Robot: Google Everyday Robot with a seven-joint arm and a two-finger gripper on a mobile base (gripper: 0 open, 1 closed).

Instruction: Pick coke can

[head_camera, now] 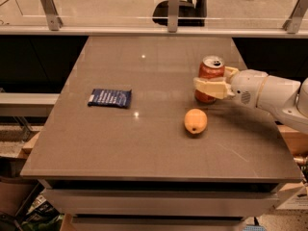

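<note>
The coke can (pixel 211 67), red-orange with a silver top, stands upright on the right side of the table (pixel 144 143). My gripper (pixel 208 83) reaches in from the right on a white arm (pixel 269 93). Its cream fingers (pixel 214 87) sit on both sides of the can, the near one across the can's lower front, the far one mostly hidden behind it. The jaws look closed on the can, which still rests on the tabletop.
A round orange-yellow fruit (pixel 195 121) lies just in front of and left of the can. A flat dark-blue snack packet (pixel 109 97) lies on the left half. A glass rail (pixel 173 8) runs along the far edge.
</note>
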